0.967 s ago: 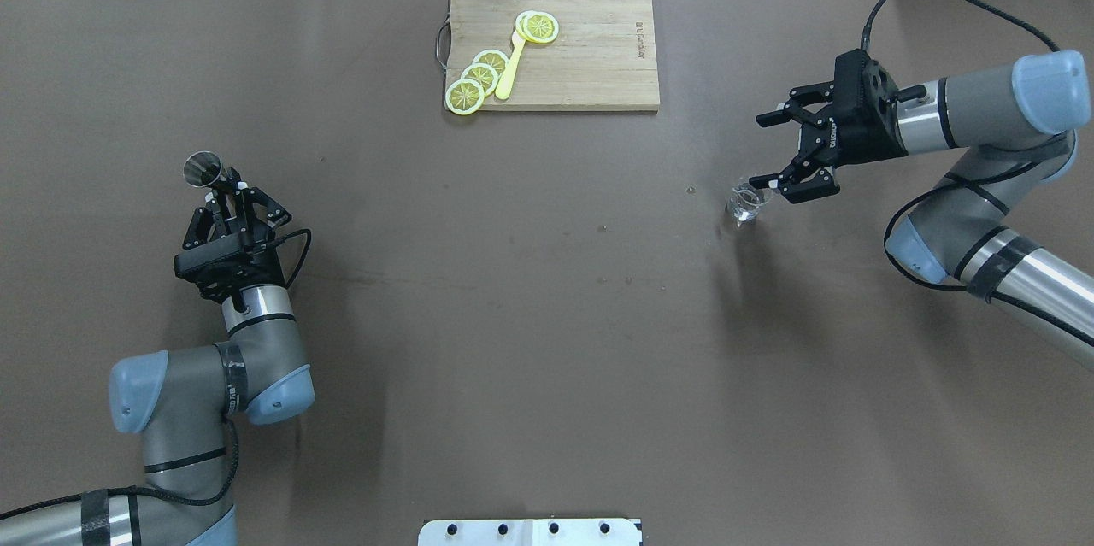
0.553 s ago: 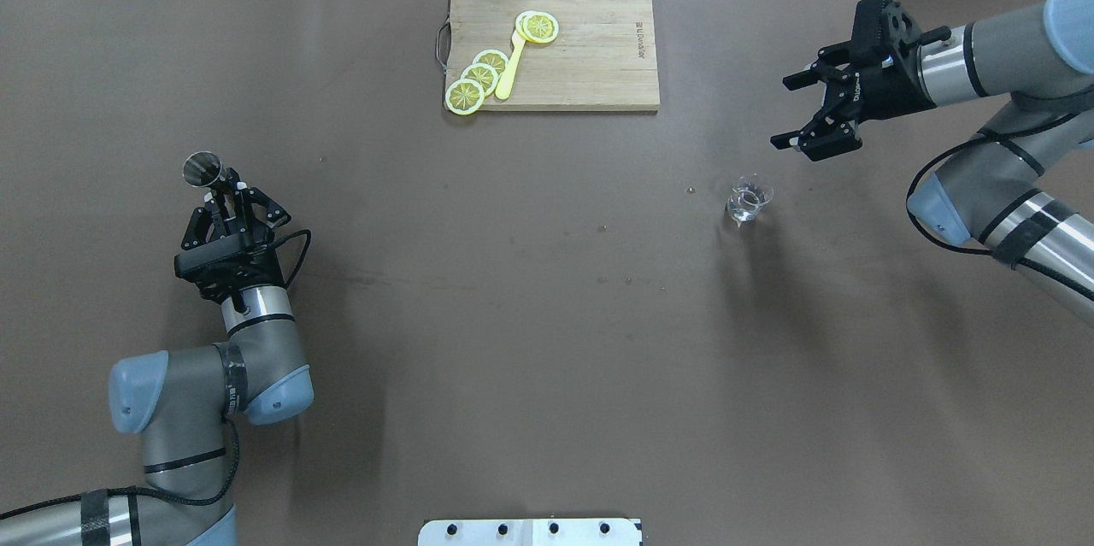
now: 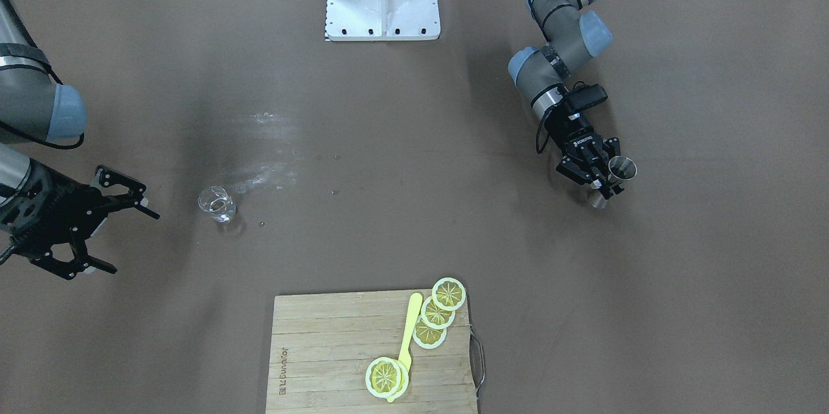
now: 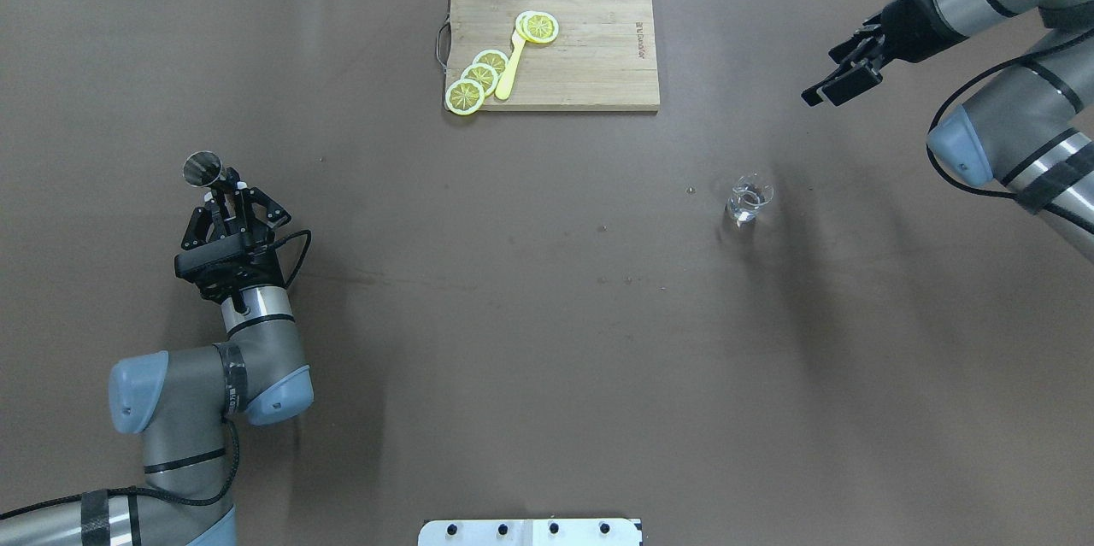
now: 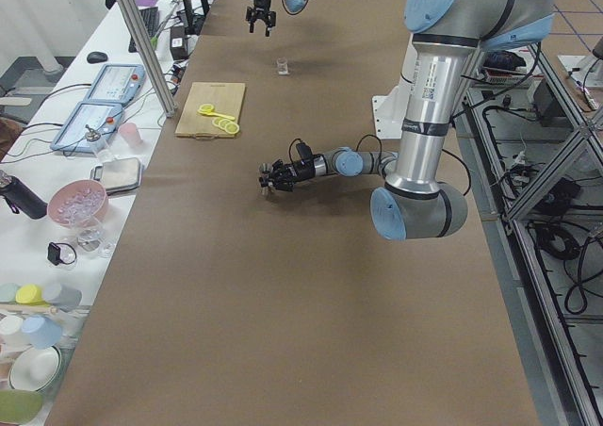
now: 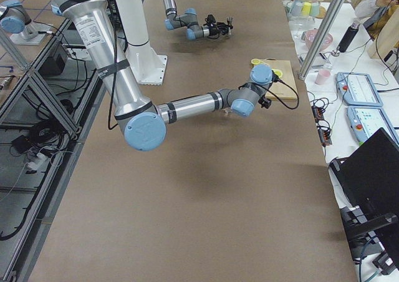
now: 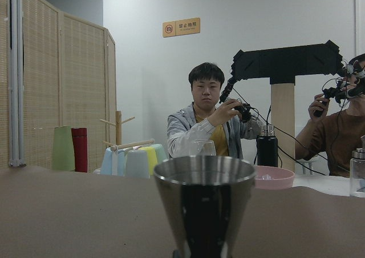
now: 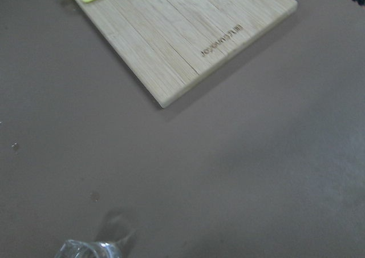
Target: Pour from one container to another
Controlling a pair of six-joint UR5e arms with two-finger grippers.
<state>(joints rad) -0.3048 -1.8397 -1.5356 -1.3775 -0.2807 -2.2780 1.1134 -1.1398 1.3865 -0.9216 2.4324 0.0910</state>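
The metal cup point(image 4: 202, 168) is held upright in the closed left gripper point(image 4: 226, 187) on the robot's left half of the table point(image 4: 513, 315). The small glass point(image 4: 749, 201) stands free, well apart toward the robot's right. The right gripper point(image 3: 135, 242) is spread open, empty and clear of the glass, so a rightward carry by the 1 loaded arm is judged necessary.

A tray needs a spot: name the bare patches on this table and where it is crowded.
Widest bare stretch: mid-table, bordered by the cutting board, the glass beaker, the left end effector gripping the metal jigger, and the base plate. The board's logo half is bare too; its other half is crowded with lemon slices.
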